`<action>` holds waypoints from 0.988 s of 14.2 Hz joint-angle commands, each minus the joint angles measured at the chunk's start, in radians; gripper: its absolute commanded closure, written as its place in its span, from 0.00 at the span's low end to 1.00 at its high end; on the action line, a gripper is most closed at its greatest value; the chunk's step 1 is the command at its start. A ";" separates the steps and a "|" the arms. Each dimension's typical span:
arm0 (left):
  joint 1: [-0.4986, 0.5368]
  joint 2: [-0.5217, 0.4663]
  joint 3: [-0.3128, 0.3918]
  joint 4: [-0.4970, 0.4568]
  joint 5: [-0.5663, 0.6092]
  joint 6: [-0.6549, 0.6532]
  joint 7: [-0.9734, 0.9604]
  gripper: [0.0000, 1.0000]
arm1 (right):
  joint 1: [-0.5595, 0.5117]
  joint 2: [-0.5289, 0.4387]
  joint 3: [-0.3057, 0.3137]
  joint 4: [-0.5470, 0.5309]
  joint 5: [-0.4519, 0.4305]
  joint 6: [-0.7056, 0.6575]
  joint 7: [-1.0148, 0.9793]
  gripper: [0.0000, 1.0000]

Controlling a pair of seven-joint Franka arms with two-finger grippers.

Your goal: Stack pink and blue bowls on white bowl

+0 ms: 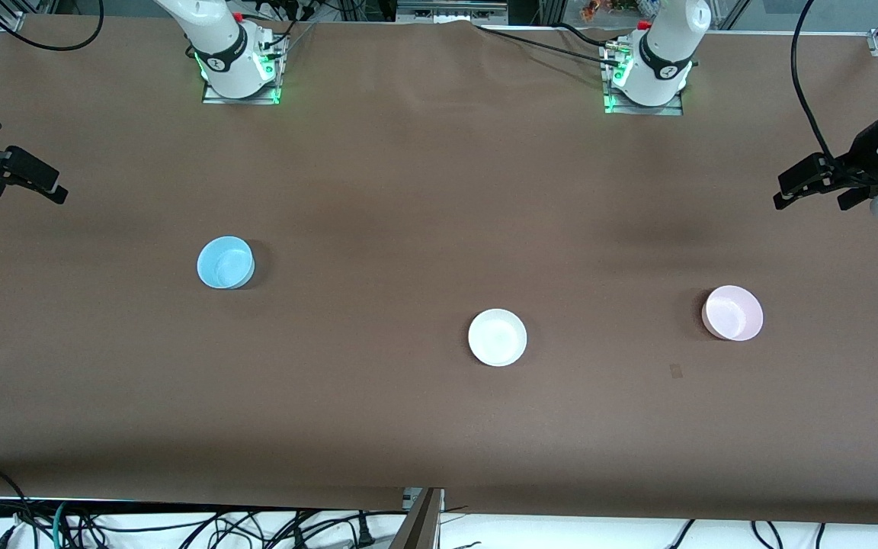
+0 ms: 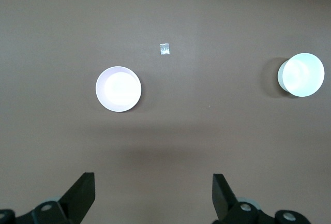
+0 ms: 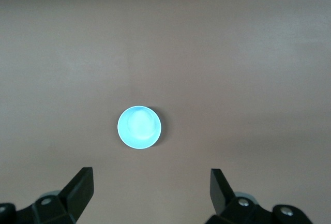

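Three bowls lie apart: blue bowl (image 1: 225, 262), white bowl (image 1: 497, 337), pink bowl (image 1: 732, 313); left gripper (image 1: 816, 183) and right gripper (image 1: 16, 179) hover with fingers spread, holding nothing.

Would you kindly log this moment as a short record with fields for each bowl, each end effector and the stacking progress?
blue bowl: alone on the table toward the right arm's end, farthest of the three from the front camera
white bowl: mid-table, nearest the front camera, nothing in it
pink bowl: toward the left arm's end, apart from the white bowl
left end effector: open, raised at the table's edge, holding nothing
right end effector: open, raised at its own end, holding nothing
stacking: not yet begun
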 commanded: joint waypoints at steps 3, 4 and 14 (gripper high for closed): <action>0.010 0.004 0.001 0.017 -0.011 -0.019 0.023 0.00 | 0.003 -0.009 0.002 0.010 -0.003 -0.019 0.009 0.00; 0.010 0.005 0.001 0.019 -0.011 -0.019 0.022 0.00 | 0.003 -0.009 0.002 0.010 -0.003 -0.019 0.005 0.00; 0.007 0.021 0.001 0.020 -0.008 -0.021 0.016 0.00 | 0.003 -0.009 0.000 0.010 -0.003 -0.019 -0.006 0.00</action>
